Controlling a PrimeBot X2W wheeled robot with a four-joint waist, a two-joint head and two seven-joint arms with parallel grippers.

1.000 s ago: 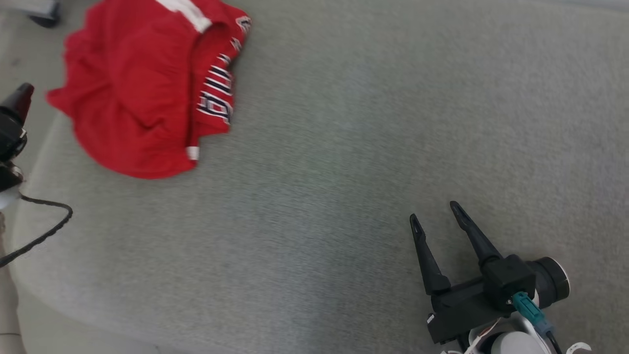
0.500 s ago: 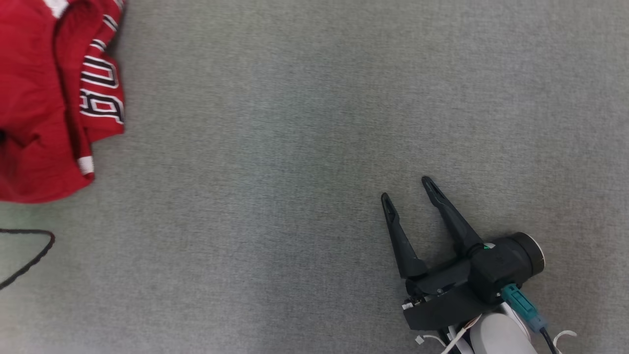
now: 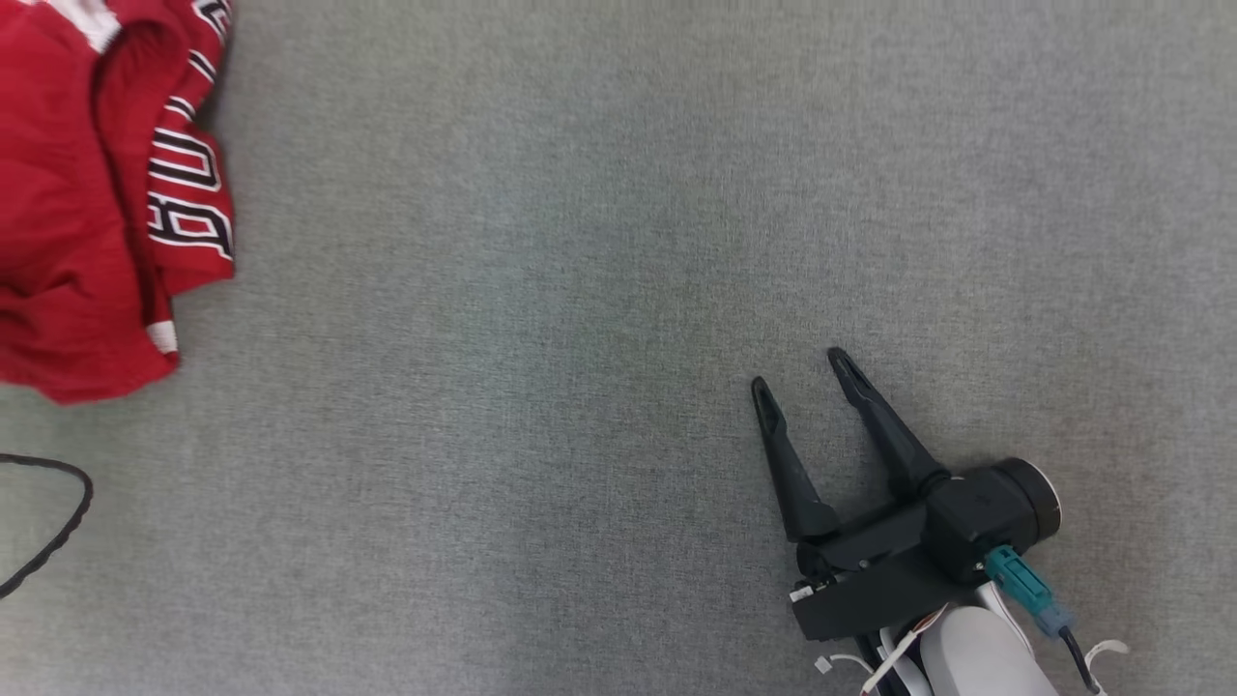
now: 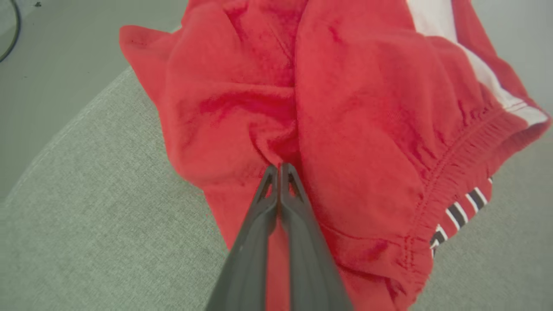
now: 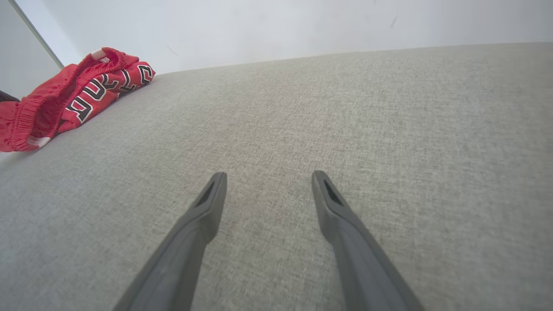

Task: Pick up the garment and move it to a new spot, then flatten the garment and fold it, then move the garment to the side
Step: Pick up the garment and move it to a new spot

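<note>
Pinching a crease of the red garment [image 4: 358,112] with the left fingers [image 4: 255,233], closed tip to tip on the cloth. Looking along those fingers: bunched red fabric straight ahead and spreading to both sides, more to the right, with the elastic waistband and white stripe far off to the right and the lettered panel low on the right. Lying crumpled on the grey surface [image 3: 580,338], close to its rounded edge, which is off to the left of the fingertips.

Holding the right fingers [image 3: 788,464] spread wide apart, gripping nothing, over bare surface; cannot tell whether touching it. From those fingers, finding the garment [image 5: 65,99] well apart, far ahead and off to the left, waistband end nearest.

Judging from this: left arm by far the nearer and in contact, so likely to carry the lift and the shift to a new spot alone. No clean long axis to read in the heap; perhaps running across the left fingers, waistband to hem, though too rumpled to be sure. Worth watching for a thin pinch slipping, and for the heap dragging over the edge rather than lifting. Flattening and folding not yet begun.
</note>
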